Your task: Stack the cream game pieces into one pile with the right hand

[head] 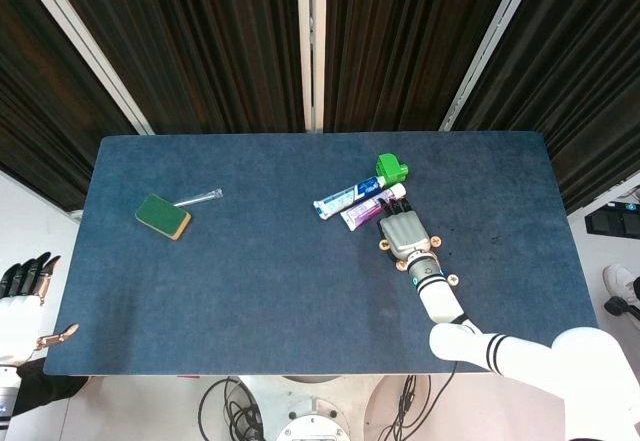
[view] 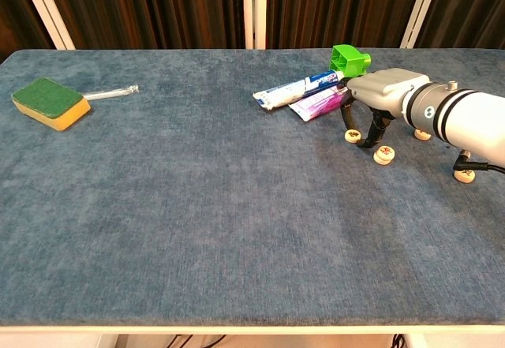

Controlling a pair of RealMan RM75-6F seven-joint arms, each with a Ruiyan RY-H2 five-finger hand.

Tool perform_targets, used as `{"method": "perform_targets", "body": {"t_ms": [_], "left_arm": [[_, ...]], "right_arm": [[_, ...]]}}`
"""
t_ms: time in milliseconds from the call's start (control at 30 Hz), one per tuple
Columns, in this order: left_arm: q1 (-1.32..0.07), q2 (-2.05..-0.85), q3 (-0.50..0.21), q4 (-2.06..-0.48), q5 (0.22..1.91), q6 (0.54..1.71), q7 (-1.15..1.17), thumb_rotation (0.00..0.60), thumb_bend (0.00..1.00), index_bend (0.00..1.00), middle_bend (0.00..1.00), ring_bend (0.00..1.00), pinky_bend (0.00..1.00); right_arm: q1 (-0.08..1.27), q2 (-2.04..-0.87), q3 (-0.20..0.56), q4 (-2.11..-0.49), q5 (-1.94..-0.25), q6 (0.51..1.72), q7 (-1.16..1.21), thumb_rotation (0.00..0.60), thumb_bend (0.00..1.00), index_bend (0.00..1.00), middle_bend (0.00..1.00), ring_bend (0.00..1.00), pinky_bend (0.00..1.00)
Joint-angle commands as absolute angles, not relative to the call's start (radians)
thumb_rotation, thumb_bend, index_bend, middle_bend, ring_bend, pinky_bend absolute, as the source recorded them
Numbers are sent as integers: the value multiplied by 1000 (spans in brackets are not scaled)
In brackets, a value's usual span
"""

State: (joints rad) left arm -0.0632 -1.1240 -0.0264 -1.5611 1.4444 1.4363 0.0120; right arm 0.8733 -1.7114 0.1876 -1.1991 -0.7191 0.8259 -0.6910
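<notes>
Cream game pieces lie scattered right of centre in the chest view: one (view: 353, 135) at the left edge of the right hand (view: 377, 99), another (view: 384, 155) just below its down-reaching fingers, which have the first one between their tips; the left hand (head: 22, 283) is far off

My right hand (view: 377, 95) hangs low over the table, palm down, dark fingers (view: 371, 131) pointing downward, with a cream game piece between the tips. My right arm (view: 465, 119) reaches in from the right edge, wrist level. My left hand (head: 22, 291) rests off the table's left corner, fingers (head: 28, 273) extended upward and slightly apart.
</notes>
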Motion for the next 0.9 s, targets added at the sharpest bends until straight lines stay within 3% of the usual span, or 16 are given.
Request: {"method": "perform_targets", "body": {"t_ms": [33,467,900], "left_arm": [[-64,-1124,-27,-1561,1444,1436,11,600,110,0,0,0,0],[-69,-1120,-29,-1573,1440,1430,23,600,110,0,0,0,0],[-75,-1116,-21,-1606,1444,1419,62,600,114,0,0,0,0]], "right_arm": [[875,-1710,185,-1200,-721,826,-686,600,186,517,28,0,0],[845,-1623,195,-1307,-836,898,-586,600,210,548,39,0,0],[789,-1439,116,-1489,-890,893,-573,600,222,552,39,0,0]]}}
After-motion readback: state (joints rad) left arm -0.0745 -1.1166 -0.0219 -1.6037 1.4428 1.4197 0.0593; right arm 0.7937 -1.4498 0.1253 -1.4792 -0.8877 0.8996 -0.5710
